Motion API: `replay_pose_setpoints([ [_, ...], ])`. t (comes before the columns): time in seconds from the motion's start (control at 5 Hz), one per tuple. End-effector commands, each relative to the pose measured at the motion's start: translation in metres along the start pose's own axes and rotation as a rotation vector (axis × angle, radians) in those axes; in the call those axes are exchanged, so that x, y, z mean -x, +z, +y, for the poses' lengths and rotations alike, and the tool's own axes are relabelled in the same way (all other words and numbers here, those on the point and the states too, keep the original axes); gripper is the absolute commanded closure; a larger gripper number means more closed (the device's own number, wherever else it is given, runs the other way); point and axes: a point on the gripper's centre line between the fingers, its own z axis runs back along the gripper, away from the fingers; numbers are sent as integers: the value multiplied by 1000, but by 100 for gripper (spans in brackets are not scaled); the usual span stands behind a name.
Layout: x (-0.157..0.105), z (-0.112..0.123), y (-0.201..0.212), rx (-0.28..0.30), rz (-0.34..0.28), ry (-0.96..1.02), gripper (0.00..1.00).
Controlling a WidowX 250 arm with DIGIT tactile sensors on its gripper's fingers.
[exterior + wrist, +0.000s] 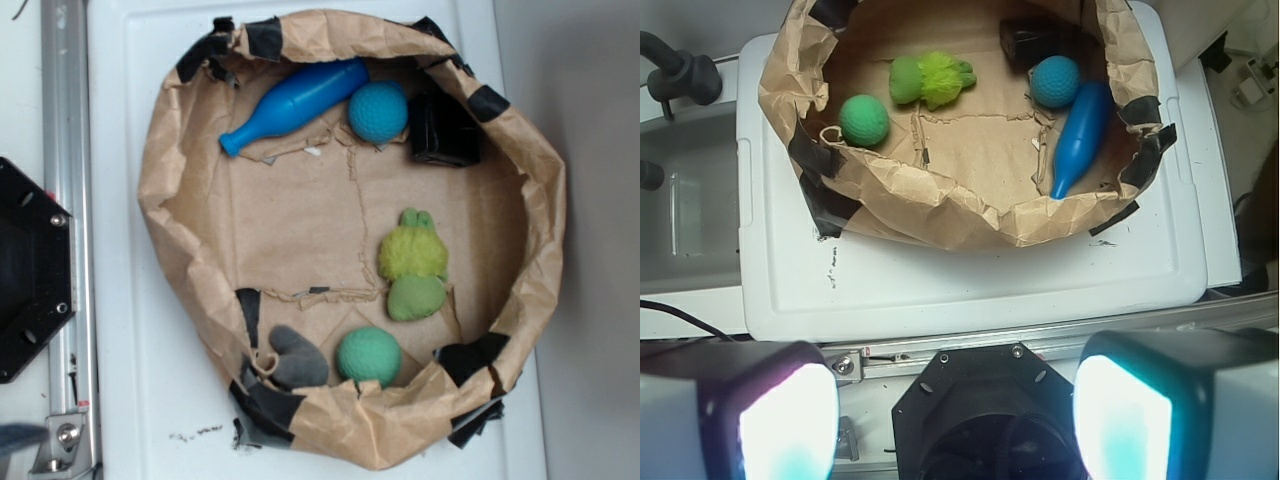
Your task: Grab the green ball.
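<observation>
Two balls lie in the exterior view's crumpled brown paper nest [170, 190], whose rim is patched with black tape. The green ball [369, 356], sea-green, matte and dimpled, rests at the near rim just beside a grey soft lump [297, 358]. The turquoise ball [378, 111], bluer, sits at the opposite rim between a smooth blue plastic bowling pin [293, 103] and a black box [443, 130]. A fuzzy yellow-green plush toy [413, 270] lies between the balls. No gripper shows in this view.

From the wrist view, the gripper [955, 420] has its jaws spread wide, holding and touching nothing; its two pads [788, 425] glow pale at the bottom corners. Well ahead of the jaws and toward the left pad's side sits the green ball [864, 120], inside the nest [970, 215] on a white lid [970, 280]. The plush toy [931, 79] lies ahead near centre, the turquoise ball [1055, 81] and pin [1080, 135] toward the right pad's side.
</observation>
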Motion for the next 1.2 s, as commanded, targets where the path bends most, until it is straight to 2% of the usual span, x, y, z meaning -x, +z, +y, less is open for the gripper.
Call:
replay_pose_setpoints([
  [0.0,0,0,0,0,0,0,0],
  [0.2,-43,2,-34,31,-18,48,0],
  [0.4,-89,-18,-68,83,-71,177,0],
  [0.6,-130,-15,-94,119,-110,392,0],
  [0.8,-149,-19,-131,131,-105,455,0],
  [1.0,-151,-30,-161,175,-10,447,0],
])
